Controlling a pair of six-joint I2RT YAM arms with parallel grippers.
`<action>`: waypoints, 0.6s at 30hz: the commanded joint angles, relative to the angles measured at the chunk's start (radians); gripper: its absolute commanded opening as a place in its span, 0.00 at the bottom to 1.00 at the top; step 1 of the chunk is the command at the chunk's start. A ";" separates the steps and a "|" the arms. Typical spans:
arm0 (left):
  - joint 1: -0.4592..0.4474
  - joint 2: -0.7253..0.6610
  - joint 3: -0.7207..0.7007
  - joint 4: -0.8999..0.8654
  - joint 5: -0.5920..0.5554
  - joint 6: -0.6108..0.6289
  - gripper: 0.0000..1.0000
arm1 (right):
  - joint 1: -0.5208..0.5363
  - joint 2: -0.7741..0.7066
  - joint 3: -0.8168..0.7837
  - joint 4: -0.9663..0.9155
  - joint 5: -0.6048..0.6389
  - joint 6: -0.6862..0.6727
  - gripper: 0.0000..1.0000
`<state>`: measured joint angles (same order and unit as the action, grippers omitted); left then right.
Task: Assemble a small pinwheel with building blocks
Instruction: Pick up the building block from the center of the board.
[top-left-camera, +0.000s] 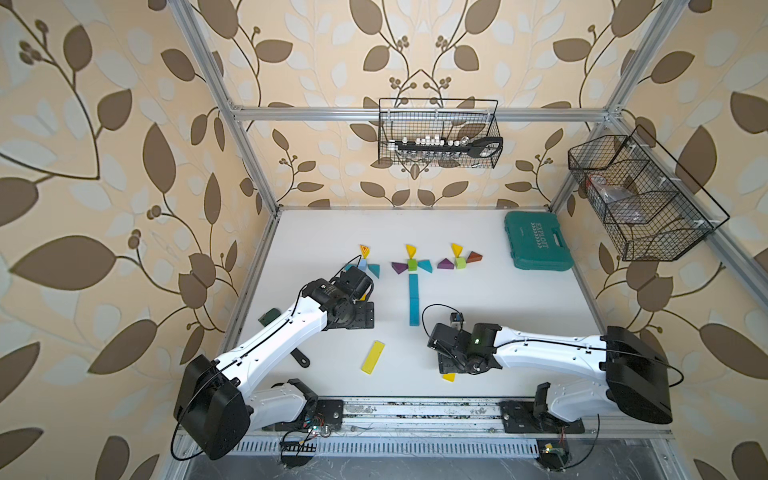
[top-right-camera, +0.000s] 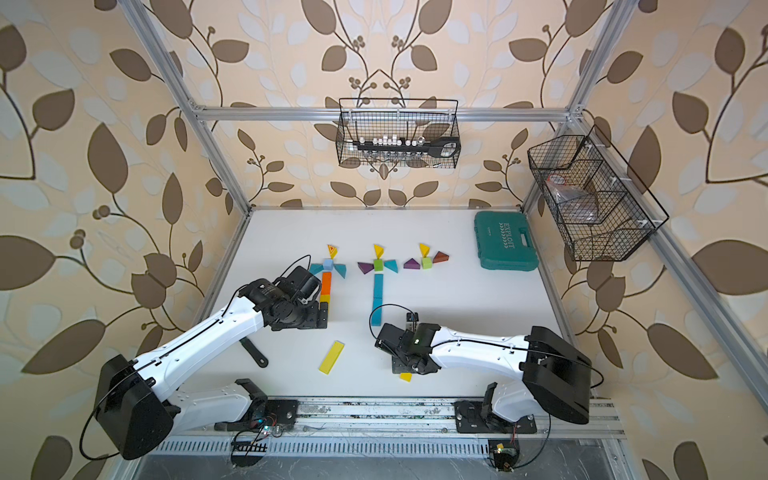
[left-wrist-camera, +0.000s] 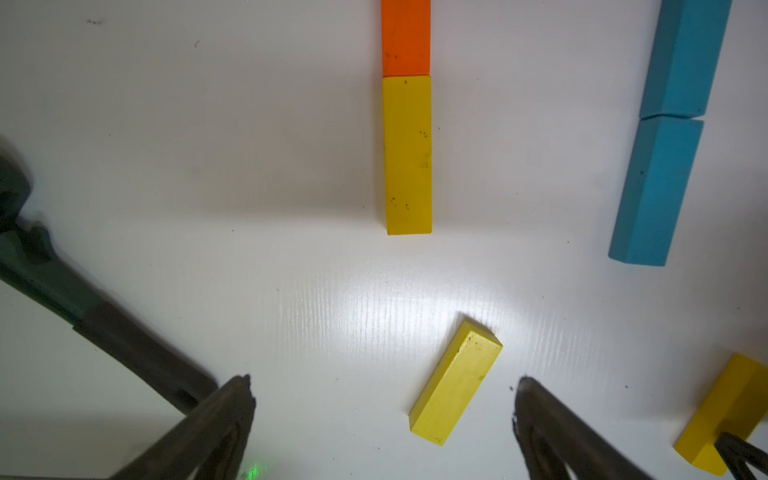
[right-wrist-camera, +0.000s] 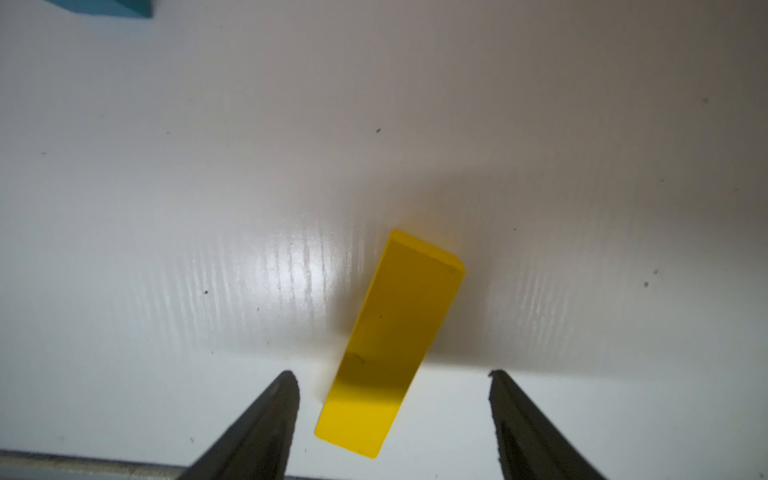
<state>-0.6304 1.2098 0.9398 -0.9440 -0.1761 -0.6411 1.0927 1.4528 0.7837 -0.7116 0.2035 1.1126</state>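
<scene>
A yellow bar (right-wrist-camera: 390, 345), orange bar (left-wrist-camera: 406, 37), blue bar (left-wrist-camera: 656, 187), teal case (top-left-camera: 538, 241), brown-leafed beige wallpaper (top-left-camera: 104, 124).

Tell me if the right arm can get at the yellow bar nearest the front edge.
Likely yes. The right gripper hangs open over the yellow bar, which lies flat between its jaws with a gap on each side. Nothing else crowds it.

Three pinwheel heads are laid flat in a row. On the left, a light-blue cube (top-right-camera: 328, 264) is set between two teal wedges (top-right-camera: 341, 270) under a marked yellow wedge (top-right-camera: 332, 250), and an orange bar (top-right-camera: 326, 283) and a yellow bar (left-wrist-camera: 407, 153) are butted end to end below it. The middle green cube (top-right-camera: 377, 264) is flanked by a purple wedge (top-right-camera: 365, 267) and a teal wedge (top-right-camera: 390, 266), with two blue bars (top-right-camera: 377, 286) in line below. The right green cube (top-right-camera: 426, 262) is flanked by a second purple wedge (top-right-camera: 411, 263) and a brown wedge (top-right-camera: 440, 257). A loose yellow bar (top-right-camera: 331, 357) and another loose bar (right-wrist-camera: 390, 345) are seen lying flat and slanted, well apart.
</scene>
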 joint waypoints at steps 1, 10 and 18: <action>-0.008 -0.018 -0.005 -0.022 -0.017 -0.030 0.99 | -0.013 0.056 0.023 0.039 -0.019 0.015 0.67; -0.009 -0.022 0.003 -0.047 -0.024 -0.031 0.99 | -0.063 0.132 0.025 0.072 -0.052 -0.064 0.26; -0.009 -0.021 0.004 -0.062 -0.025 -0.053 0.99 | -0.253 0.082 0.038 0.073 -0.095 -0.336 0.04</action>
<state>-0.6304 1.2091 0.9333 -0.9787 -0.1810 -0.6724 0.8986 1.5517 0.8131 -0.6254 0.1318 0.9176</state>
